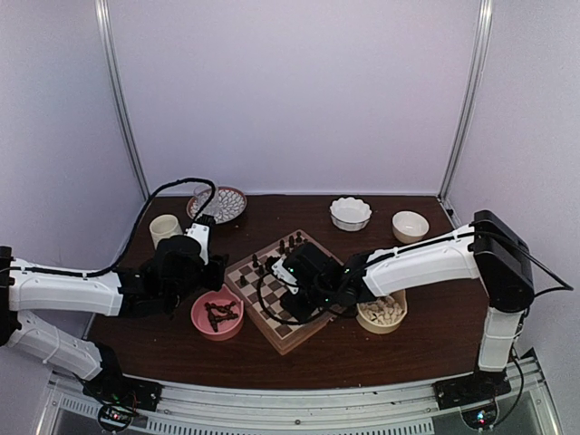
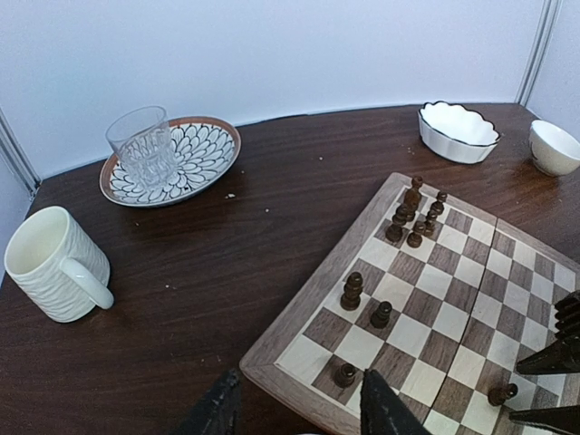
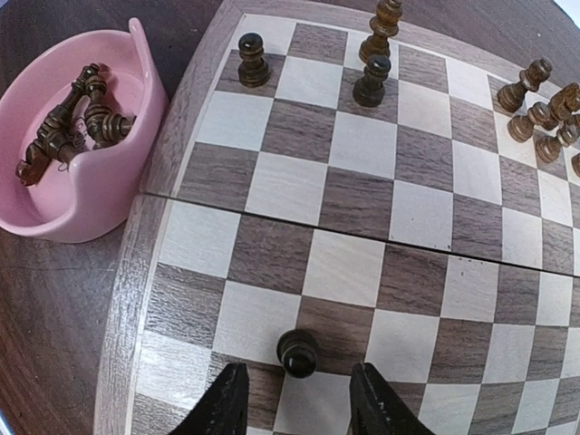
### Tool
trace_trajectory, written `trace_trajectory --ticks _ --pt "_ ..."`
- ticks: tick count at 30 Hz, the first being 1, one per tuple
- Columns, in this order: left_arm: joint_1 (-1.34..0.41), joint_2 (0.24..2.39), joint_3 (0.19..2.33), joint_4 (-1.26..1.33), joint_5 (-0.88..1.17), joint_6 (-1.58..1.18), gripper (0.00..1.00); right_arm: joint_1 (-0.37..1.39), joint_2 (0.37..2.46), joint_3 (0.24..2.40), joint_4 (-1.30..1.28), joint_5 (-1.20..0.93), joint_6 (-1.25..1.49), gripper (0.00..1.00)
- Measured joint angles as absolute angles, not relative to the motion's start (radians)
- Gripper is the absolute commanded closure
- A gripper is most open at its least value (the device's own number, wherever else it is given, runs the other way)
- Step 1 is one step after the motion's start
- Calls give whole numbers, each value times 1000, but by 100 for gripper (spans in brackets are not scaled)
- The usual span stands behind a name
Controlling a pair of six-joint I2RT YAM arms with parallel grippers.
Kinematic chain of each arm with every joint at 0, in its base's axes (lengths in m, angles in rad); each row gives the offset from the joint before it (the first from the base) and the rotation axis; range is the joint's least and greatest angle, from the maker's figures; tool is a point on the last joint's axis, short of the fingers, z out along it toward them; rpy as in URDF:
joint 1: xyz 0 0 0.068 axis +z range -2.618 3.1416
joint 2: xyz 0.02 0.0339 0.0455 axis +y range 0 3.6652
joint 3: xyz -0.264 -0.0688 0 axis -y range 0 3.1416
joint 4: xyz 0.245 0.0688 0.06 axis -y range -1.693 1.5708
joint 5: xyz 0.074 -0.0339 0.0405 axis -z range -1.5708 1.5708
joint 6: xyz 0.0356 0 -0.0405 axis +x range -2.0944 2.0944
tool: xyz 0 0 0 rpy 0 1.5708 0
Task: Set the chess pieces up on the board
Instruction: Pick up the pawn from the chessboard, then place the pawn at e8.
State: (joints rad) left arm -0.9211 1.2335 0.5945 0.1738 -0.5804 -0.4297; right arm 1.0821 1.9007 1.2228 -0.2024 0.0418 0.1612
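The board (image 1: 272,319) lies turned diagonally mid-table, with dark chess pieces (image 1: 292,243) clustered at its far corner. In the right wrist view a lone dark pawn (image 3: 297,352) stands on the board (image 3: 362,204), just ahead of my right gripper (image 3: 301,408). Its jaws are open on either side of the pawn and clear of it. My left gripper (image 2: 299,412) hangs open over the board's left corner (image 2: 272,367), holding nothing, with a pawn (image 2: 345,373) beside its right finger (image 2: 385,408). More dark pieces (image 3: 72,122) lie in a pink bowl (image 3: 91,195).
A tan bowl (image 1: 365,321) of cream pieces sits right of the board. At the back stand a white mug (image 2: 50,263), a glass (image 2: 145,145) on a patterned plate (image 2: 204,149), a scalloped white bowl (image 2: 458,131) and a small bowl (image 2: 555,145).
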Motion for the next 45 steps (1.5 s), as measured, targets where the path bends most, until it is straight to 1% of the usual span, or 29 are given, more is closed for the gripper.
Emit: trace_trajectory --ticks 2,11,12,31,38,45 --pt "-921 1234 595 174 -580 -430 54 1082 1910 1233 -208 46 162 64" --pt "-921 1234 595 173 -580 -429 54 1082 1932 1256 -214 69 157 87" --pt "-921 1234 595 173 -580 -429 54 1082 1932 1256 -214 70 156 88" --pt "-923 1234 595 170 -572 -429 54 1057 1909 1263 -208 79 164 89" --pt "-923 1234 595 171 -572 -428 54 1000 1924 1382 -215 86 168 89" --pt "-923 1234 595 166 -572 -428 54 984 2041 1557 -223 157 118 89"
